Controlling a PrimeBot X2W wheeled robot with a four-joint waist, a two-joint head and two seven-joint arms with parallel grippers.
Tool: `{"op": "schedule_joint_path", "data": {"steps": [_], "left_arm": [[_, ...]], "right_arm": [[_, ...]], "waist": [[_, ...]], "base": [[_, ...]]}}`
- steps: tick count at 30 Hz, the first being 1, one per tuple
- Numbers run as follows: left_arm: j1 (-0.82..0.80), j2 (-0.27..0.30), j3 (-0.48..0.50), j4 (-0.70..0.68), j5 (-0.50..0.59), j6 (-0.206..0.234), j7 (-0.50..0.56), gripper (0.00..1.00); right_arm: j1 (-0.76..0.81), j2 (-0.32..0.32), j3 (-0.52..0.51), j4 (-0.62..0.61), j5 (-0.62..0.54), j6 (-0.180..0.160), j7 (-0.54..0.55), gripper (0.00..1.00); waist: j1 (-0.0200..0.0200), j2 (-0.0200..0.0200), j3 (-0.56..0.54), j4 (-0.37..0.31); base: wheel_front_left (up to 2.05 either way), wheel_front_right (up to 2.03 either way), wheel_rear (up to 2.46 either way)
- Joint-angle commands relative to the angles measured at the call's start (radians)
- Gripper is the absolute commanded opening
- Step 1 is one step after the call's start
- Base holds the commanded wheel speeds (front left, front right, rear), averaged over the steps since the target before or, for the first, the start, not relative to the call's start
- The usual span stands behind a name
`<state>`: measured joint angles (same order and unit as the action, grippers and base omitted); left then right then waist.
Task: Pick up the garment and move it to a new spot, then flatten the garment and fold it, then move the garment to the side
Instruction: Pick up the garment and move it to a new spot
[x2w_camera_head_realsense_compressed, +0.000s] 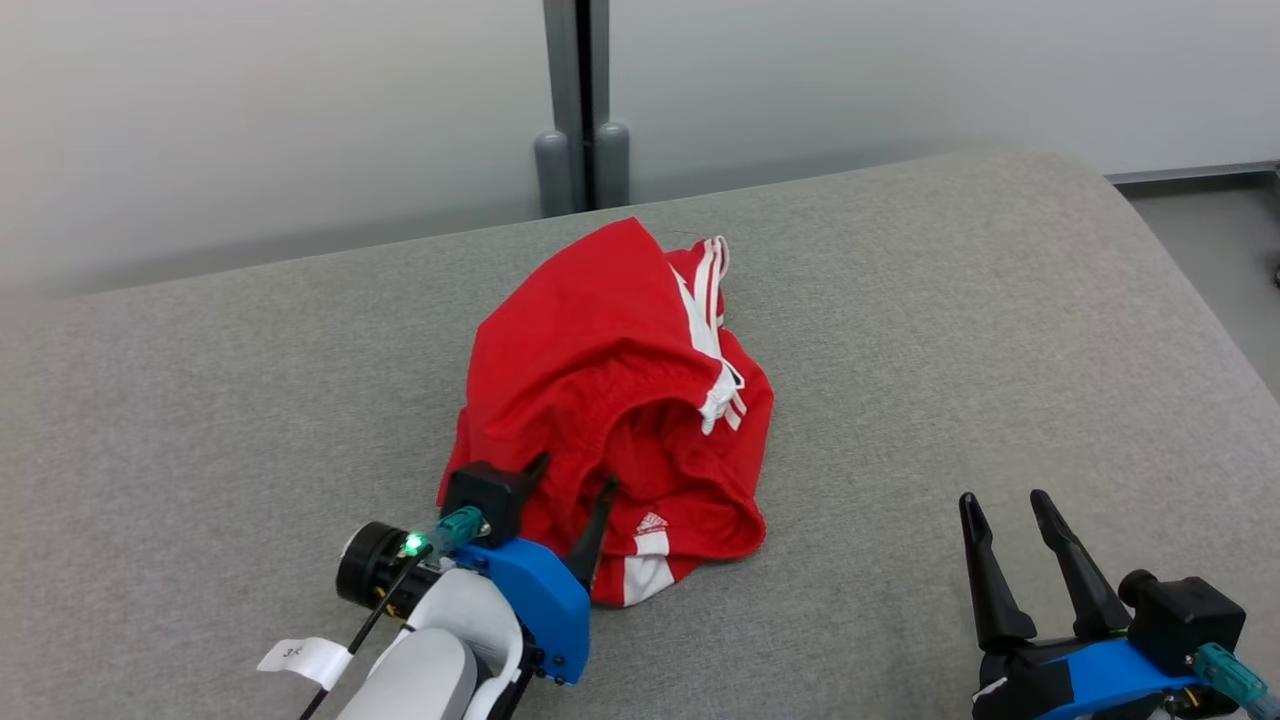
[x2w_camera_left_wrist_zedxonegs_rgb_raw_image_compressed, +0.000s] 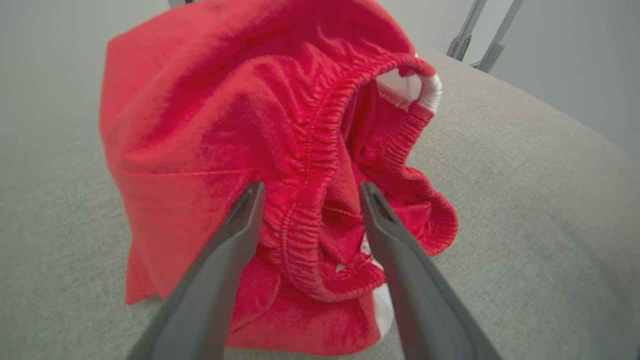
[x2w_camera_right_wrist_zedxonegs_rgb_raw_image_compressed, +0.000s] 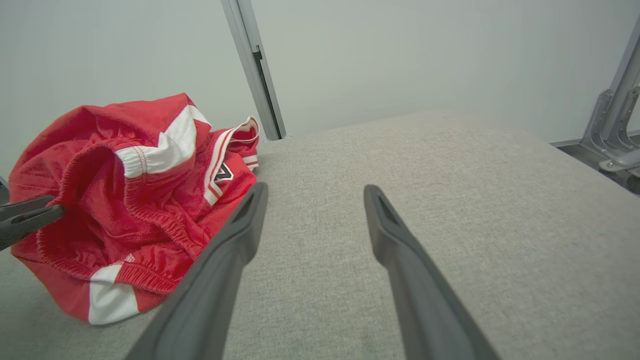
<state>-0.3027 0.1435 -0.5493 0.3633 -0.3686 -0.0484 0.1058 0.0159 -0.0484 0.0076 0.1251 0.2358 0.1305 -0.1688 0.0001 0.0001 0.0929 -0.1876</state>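
Observation:
The garment (x2w_camera_head_realsense_compressed: 610, 400) is a pair of red shorts with white side stripes, crumpled in a heap on the grey cushioned surface (x2w_camera_head_realsense_compressed: 900, 300). My left gripper (x2w_camera_head_realsense_compressed: 575, 480) is open at the heap's near left edge, its two dark fingers straddling the gathered elastic waistband (x2w_camera_left_wrist_zedxonegs_rgb_raw_image_compressed: 305, 200). In the left wrist view one finger lies against the outer cloth and the other reaches into the waist opening. My right gripper (x2w_camera_head_realsense_compressed: 1005, 500) stands open over bare fabric to the right of the garment (x2w_camera_right_wrist_zedxonegs_rgb_raw_image_compressed: 125, 200), holding nothing.
A grey metal post (x2w_camera_head_realsense_compressed: 578, 100) rises behind the surface against a pale wall. The surface's right edge drops to the floor (x2w_camera_head_realsense_compressed: 1220, 240) at the far right. A metal bracket (x2w_camera_right_wrist_zedxonegs_rgb_raw_image_compressed: 610, 125) stands beyond that edge in the right wrist view.

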Motion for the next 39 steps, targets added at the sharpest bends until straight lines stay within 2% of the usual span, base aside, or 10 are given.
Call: {"op": "schedule_joint_path", "data": {"steps": [1, 5, 10, 11, 12, 13, 20, 26, 35, 39], "left_arm": [[-0.012, 0.006, 0.016, 0.012, 0.004, 0.023, 0.003, 1.00], [0.011, 0.021, 0.049, 0.046, 0.022, 0.114, 0.009, 1.00], [0.027, 0.033, 0.070, 0.060, 0.031, 0.180, 0.027, 1.00], [0.026, 0.036, 0.069, 0.063, 0.033, 0.184, 0.034, 0.64], [0.022, 0.038, 0.069, 0.065, 0.035, 0.187, 0.039, 0.12], [0.016, 0.040, 0.068, 0.070, 0.036, 0.190, 0.043, 0.00], [-0.047, 0.026, 0.106, 0.036, 0.014, 0.190, -0.060, 0.00], [-0.118, 0.021, 0.123, -0.099, -0.006, 0.154, -0.128, 0.00], [-0.295, 0.109, 0.141, -0.320, -0.037, 0.059, -0.005, 0.00], [-0.347, 0.158, 0.163, -0.358, -0.045, 0.038, 0.048, 0.00]], "right_arm": [[-0.013, -0.003, 0.000, 0.002, 0.010, 0.000, -0.005, 1.00], [-0.011, -0.003, -0.008, 0.012, 0.014, 0.000, -0.015, 1.00], [-0.014, -0.003, -0.014, 0.019, 0.017, 0.000, -0.021, 1.00], [-0.016, -0.003, -0.014, 0.020, 0.017, 0.000, -0.023, 1.00], [-0.019, -0.003, -0.014, 0.020, 0.019, 0.000, -0.024, 1.00], [-0.020, -0.003, -0.014, 0.022, 0.022, 0.000, -0.026, 1.00], [-0.016, -0.003, -0.017, 0.025, 0.023, 0.000, -0.035, 1.00], [-0.009, -0.004, -0.023, 0.018, 0.007, 0.000, -0.026, 1.00], [-0.007, -0.003, -0.022, -0.006, -0.004, 0.000, -0.005, 1.00], [-0.010, -0.003, -0.009, -0.009, -0.001, 0.000, -0.001, 1.00]], "waist": [[-0.0001, -0.0001, 0.015, -0.033], [-0.0001, -0.0001, 0.020, -0.056], [-0.0001, -0.0001, 0.025, -0.060], [-0.0001, -0.0001, 0.026, -0.059], [-0.0001, -0.0001, 0.027, -0.057], [-0.0001, -0.0001, 0.028, -0.056], [-0.0001, -0.0001, 0.031, -0.017], [-0.0001, -0.0001, 0.018, 0.076], [-0.0001, -0.0001, -0.010, 0.291], [-0.0001, -0.0001, -0.010, 0.350]], "base": [[0.00, 0.00, 0.00], [0.00, 0.00, 0.00], [0.00, 0.00, 0.00], [0.00, 0.00, 0.00], [0.00, 0.00, 0.00], [0.00, 0.00, 0.00], [0.00, 0.00, 0.00], [0.00, 0.00, 0.00], [0.00, 0.00, 0.00], [0.00, 0.00, 0.00]]}}
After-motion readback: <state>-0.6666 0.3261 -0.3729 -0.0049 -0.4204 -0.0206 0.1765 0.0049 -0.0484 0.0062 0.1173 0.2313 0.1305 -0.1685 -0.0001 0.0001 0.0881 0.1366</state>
